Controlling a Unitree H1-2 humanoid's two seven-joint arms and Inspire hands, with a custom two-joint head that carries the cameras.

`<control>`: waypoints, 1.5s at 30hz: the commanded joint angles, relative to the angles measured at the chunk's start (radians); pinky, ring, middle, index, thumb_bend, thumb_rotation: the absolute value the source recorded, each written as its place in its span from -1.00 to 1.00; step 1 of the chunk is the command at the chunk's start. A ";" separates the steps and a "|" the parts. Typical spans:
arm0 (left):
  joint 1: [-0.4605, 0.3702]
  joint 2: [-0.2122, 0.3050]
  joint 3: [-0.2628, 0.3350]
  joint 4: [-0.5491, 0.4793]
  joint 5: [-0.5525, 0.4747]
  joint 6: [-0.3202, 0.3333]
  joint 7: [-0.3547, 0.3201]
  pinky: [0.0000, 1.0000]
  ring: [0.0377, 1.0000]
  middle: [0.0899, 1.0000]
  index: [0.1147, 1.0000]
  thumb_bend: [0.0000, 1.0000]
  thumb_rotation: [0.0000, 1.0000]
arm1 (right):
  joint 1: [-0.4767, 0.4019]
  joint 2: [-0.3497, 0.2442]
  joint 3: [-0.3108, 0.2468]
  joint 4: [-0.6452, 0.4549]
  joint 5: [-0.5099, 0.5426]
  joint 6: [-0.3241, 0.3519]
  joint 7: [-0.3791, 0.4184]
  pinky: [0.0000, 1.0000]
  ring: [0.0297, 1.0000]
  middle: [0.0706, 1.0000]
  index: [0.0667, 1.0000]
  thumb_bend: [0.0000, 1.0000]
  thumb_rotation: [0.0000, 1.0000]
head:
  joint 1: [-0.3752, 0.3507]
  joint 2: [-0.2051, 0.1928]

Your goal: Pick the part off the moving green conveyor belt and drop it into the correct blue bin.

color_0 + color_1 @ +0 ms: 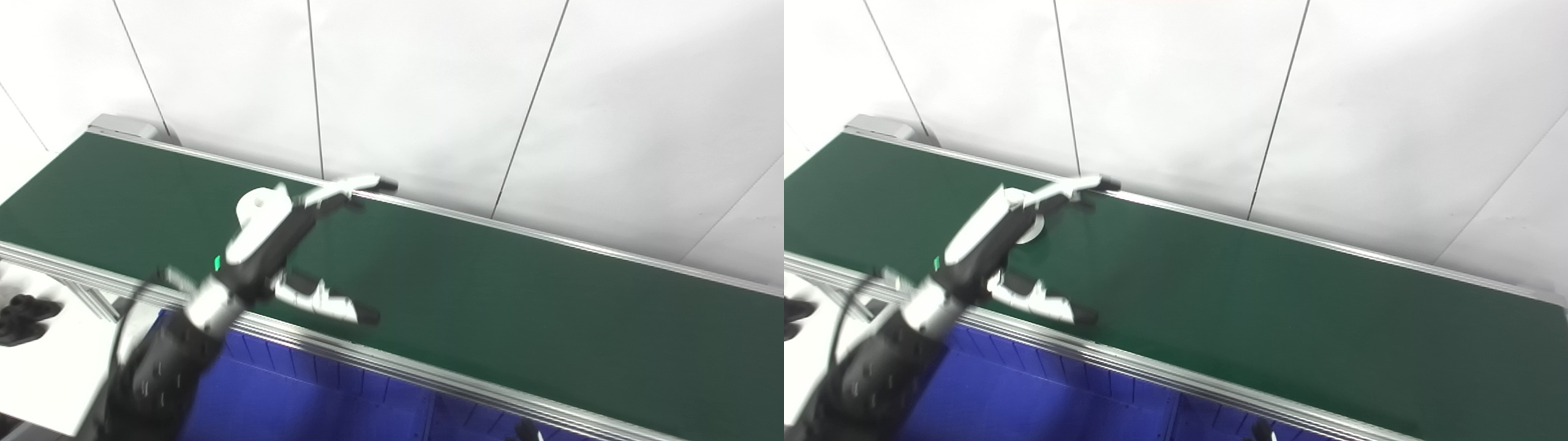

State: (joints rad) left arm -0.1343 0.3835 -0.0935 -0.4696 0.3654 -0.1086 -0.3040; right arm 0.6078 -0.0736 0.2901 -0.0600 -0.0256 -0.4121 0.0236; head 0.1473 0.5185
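Note:
A white part with a round hole (pixel 260 205) lies on the green conveyor belt (pixel 490 288), near its left half. My left hand (pixel 275 245) reaches in from the bottom left and hovers over the belt, right beside the part and partly covering it. The hand is open: the fingers (pixel 349 185) stretch toward the belt's far rail and the thumb (pixel 331 304) points to the near rail. In the right eye view only an edge of the part (pixel 1032 231) shows under the hand (pixel 986 245). Only a dark tip of my right hand (pixel 527 432) shows at the bottom edge.
Blue bins (pixel 294 392) stand below the belt's near aluminium rail (pixel 398 361). Black items (pixel 24 315) lie on a white surface at the far left. White wall panels stand right behind the belt's far rail.

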 commanded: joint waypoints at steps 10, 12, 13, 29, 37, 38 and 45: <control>-0.366 0.201 -0.066 0.443 0.361 -0.150 0.042 0.47 0.68 0.69 0.67 1.00 -0.55 | 0.011 0.008 -0.002 -0.017 0.011 -0.046 0.026 1.00 0.93 0.96 1.00 0.83 0.97 | 0.004 0.002; -0.401 0.214 -0.085 0.505 0.407 -0.164 0.054 0.51 0.68 0.69 0.66 1.00 -0.54 | 0.010 0.007 -0.002 -0.020 0.012 -0.043 0.029 1.00 0.96 0.96 1.00 0.84 0.97 | 0.006 0.006; -0.416 0.217 -0.095 0.529 0.429 -0.161 0.051 0.55 0.69 0.70 0.68 1.00 -0.53 | 0.009 0.006 -0.002 -0.021 0.013 -0.043 0.031 1.00 0.96 0.96 1.00 0.84 0.97 | 0.008 0.006; -0.547 0.201 -0.290 0.917 0.585 -0.145 0.070 0.62 0.72 0.71 0.72 1.00 -0.57 | 0.025 0.010 -0.001 -0.042 0.003 -0.044 0.038 1.00 0.96 0.94 1.00 0.79 0.95 | -0.013 0.027; -0.563 0.169 -0.369 1.011 0.602 -0.118 0.043 0.63 0.75 0.74 0.70 1.00 -0.58 | 0.036 0.019 0.001 -0.054 -0.016 -0.049 0.033 1.00 0.93 0.93 1.00 0.81 0.97 | -0.026 0.036; -0.563 0.166 -0.377 1.015 0.603 -0.118 0.039 0.62 0.74 0.73 0.70 1.00 -0.56 | 0.039 0.020 0.001 -0.056 -0.020 -0.047 0.032 1.00 0.93 0.92 1.00 0.82 0.98 | -0.029 0.037; -0.562 0.143 -0.422 1.038 0.621 -0.112 0.038 0.66 0.76 0.74 0.69 1.00 -0.59 | 0.045 0.025 0.006 -0.063 -0.019 -0.050 0.035 1.00 0.92 0.93 1.00 0.80 0.97 | -0.034 0.040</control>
State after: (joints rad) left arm -0.6402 0.5118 -0.5149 0.5810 0.9727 -0.2247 -0.2973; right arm 0.6413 -0.0566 0.2913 -0.0870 -0.0463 -0.4121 0.0525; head 0.1135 0.5584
